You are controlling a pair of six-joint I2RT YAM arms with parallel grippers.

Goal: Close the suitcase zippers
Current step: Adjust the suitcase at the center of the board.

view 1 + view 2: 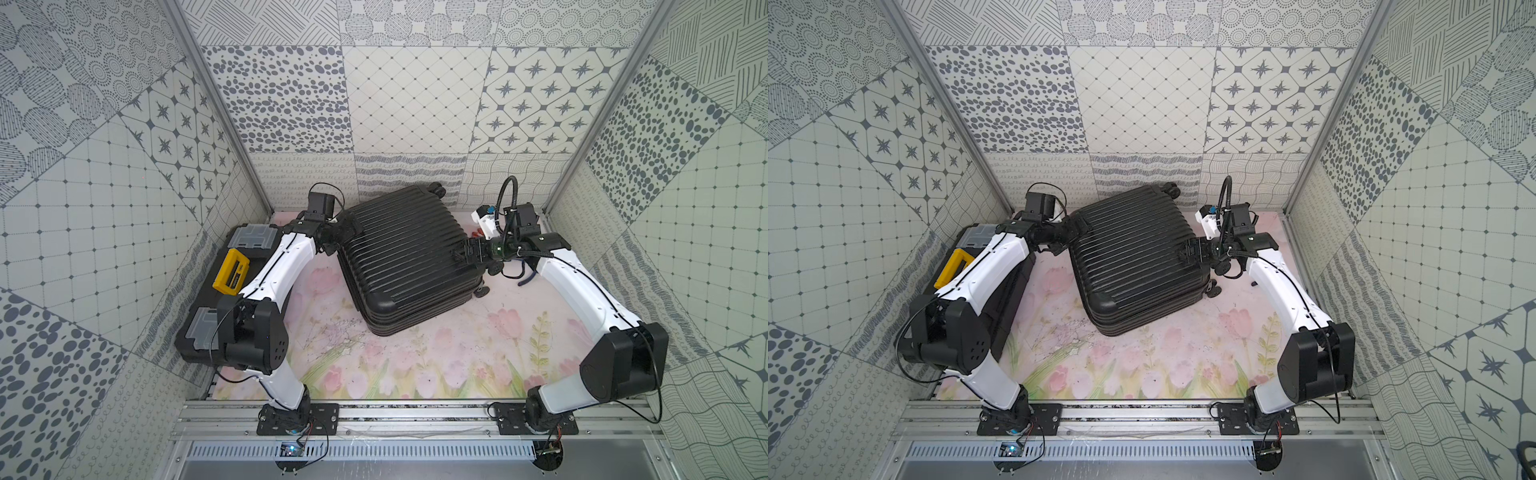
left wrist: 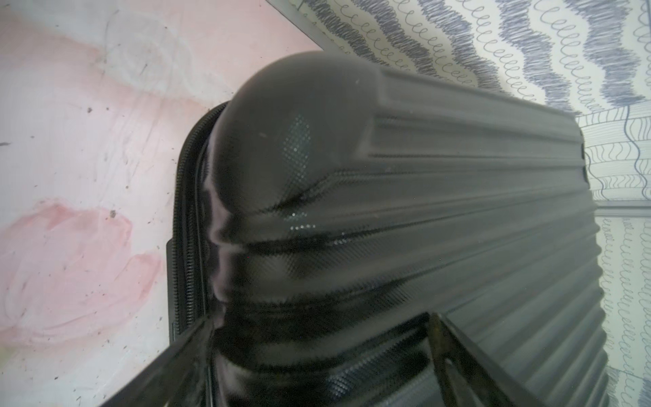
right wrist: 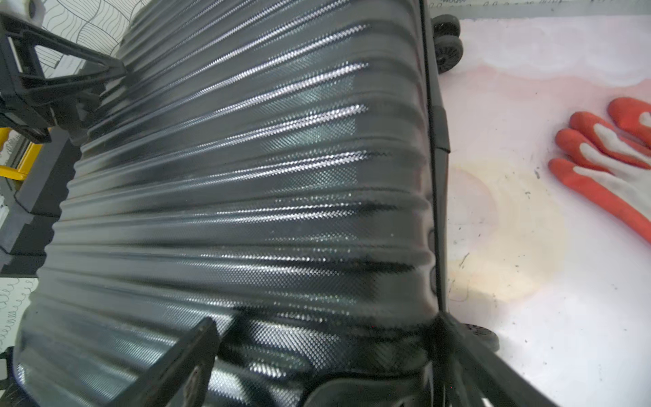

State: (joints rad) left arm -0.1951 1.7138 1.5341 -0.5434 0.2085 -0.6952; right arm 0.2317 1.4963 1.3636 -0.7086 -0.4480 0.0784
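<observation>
Both sets of jaws are spread wide and pinching nothing. In a top view the left gripper point(image 1: 348, 231) sits over the upper-left corner of the suitcase point(image 1: 405, 257), and the right gripper point(image 1: 462, 252) is over its right-hand edge. So I'd say you're at the find-the-pull stage.

My tip: don't grab blind. I can't spot a pull in any view, so trace the zippers point(image 2: 183, 246) along the seam with a wrist camera until one shows. Then come in low from the side and pinch just the tab, with your other arm pressing the lid flat so the halves line up.

The suitcase lies flat mid-frame on the floral mat point(image 1: 415, 365), glossy ribbed black shell up, wheels on its right side. In the left wrist view, the coil teeth at the left of the frame look bare, so it's probably unzipped there.
</observation>
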